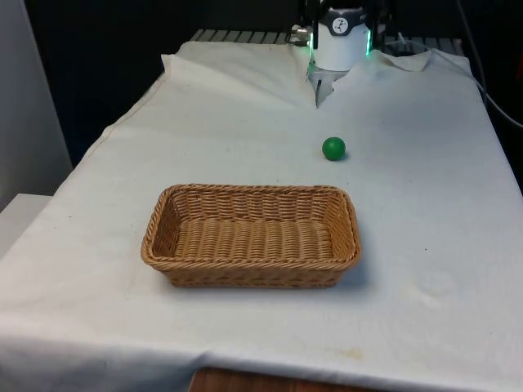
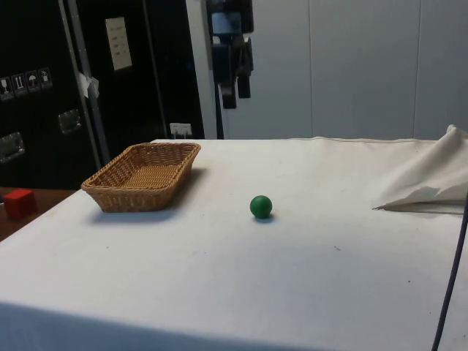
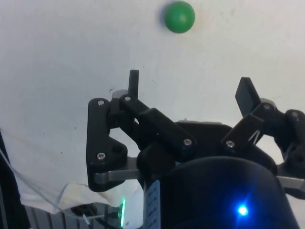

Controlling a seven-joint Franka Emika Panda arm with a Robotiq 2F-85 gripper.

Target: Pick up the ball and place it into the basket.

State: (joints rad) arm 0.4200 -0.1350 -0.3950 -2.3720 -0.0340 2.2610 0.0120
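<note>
A small green ball [image 1: 333, 149] rests on the white cloth, beyond the basket and a little towards the front view's right. The side view has the ball [image 2: 261, 207] about a hand's width from the woven wicker basket [image 2: 135, 199], which is rectangular with nothing inside. The basket [image 1: 253, 189] stands mid-table. My gripper [image 2: 235, 99] hangs high over the table, well above both, its black fingers pointing down. In the wrist view the gripper [image 3: 190, 88] is open with nothing between its fingers [image 3: 134, 82], and the ball [image 3: 179, 16] lies on the cloth ahead of them.
A bunched fold of cloth [image 2: 424, 183] rises at the robot's end of the table, also seen as a raised flap [image 1: 325, 82]. A red block [image 2: 18, 202] sits off the table near the dark cabinets. Open cloth surrounds ball and basket.
</note>
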